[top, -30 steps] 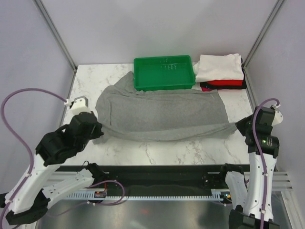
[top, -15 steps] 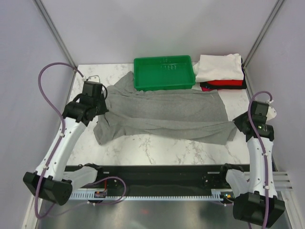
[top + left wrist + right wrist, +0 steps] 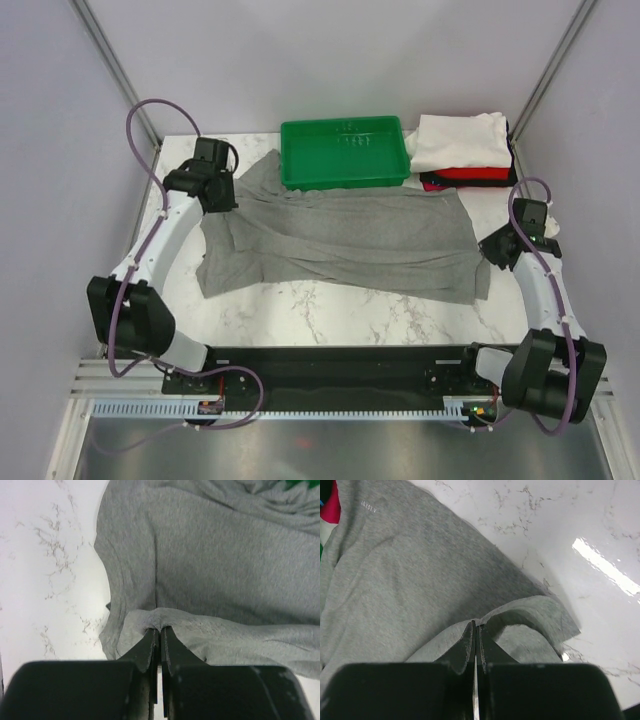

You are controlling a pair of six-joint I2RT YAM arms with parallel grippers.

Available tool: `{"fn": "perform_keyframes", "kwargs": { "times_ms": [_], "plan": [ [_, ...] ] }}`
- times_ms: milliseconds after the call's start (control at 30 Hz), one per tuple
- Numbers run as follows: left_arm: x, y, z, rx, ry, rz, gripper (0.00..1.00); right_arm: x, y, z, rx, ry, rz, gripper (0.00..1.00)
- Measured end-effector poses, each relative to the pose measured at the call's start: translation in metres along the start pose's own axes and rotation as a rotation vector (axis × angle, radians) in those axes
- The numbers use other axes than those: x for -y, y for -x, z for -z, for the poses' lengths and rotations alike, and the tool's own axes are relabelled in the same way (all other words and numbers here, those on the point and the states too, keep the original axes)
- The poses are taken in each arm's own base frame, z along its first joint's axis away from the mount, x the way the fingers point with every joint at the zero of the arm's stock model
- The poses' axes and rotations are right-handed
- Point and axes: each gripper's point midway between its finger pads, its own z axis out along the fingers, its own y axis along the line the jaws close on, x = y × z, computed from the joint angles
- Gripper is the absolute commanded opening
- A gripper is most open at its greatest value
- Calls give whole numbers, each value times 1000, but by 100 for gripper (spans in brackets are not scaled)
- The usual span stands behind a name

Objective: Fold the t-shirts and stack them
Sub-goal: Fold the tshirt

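A large heather-grey t-shirt [image 3: 340,240] lies spread across the marble table, its top edge touching the green tray. My left gripper [image 3: 222,200] is shut on the shirt's left edge; in the left wrist view [image 3: 160,629] a fold of grey cloth [image 3: 225,580] is pinched between the jaws. My right gripper [image 3: 487,248] is shut on the shirt's right edge; the right wrist view [image 3: 475,625] shows the cloth [image 3: 395,580] pinched and lifted. A folded stack, white t-shirt [image 3: 460,140] over red [image 3: 470,174] and black [image 3: 500,182], sits at the back right.
A green plastic tray [image 3: 345,153] stands at the back centre, next to the folded stack. Bare marble [image 3: 340,315] runs along the near edge, before the black rail. Purple cables loop from both arms.
The left arm has swung away from the near edge toward the back, carrying the shirt's near edge with it. The shirt's front part now lies folded back over itself.
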Motion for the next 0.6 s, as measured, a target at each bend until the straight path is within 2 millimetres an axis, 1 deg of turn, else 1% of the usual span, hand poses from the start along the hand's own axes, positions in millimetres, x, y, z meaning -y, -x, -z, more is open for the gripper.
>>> {"fn": "perform_keyframes", "kwargs": {
  "times_ms": [67, 133, 233, 300, 367, 400, 433, 467, 500, 533, 567, 600],
  "plan": [
    [3, 11, -9, 2, 2, -2, 2, -2, -2, -8, -15, -5, 4, 0],
    [7, 27, -18, 12, 4, -10, 2, -6, -3, -19, -36, -14, 12, 0],
    [11, 47, -31, 32, 12, -33, 2, -20, -2, -32, -55, -9, 34, 0],
    [12, 54, -41, 30, 24, -55, 2, -30, -1, -40, -58, 1, 48, 0],
    [12, 57, -53, 18, 41, -77, 3, -39, 0, -48, -60, 7, 59, 0],
    [13, 55, -62, 2, 49, -89, 8, -41, 1, -52, -62, 6, 62, 0],
    [13, 54, -70, -16, 55, -96, 18, -44, 2, -57, -65, 6, 64, 2],
    [15, 54, -78, -31, 56, -101, 45, -45, 2, -62, -69, 1, 67, 9],
    [15, 51, -87, -54, 60, -108, 56, -46, 1, -67, -78, -3, 76, 52],
    [17, 47, -96, -79, 57, -110, 64, -47, 1, -73, -87, -3, 85, 82],
    [18, 42, -102, -102, 55, -106, 79, -49, 1, -77, -96, -3, 98, 95],
    [18, 37, -105, -123, 53, -102, 84, -50, 1, -81, -107, -4, 115, 98]
  ]
}}
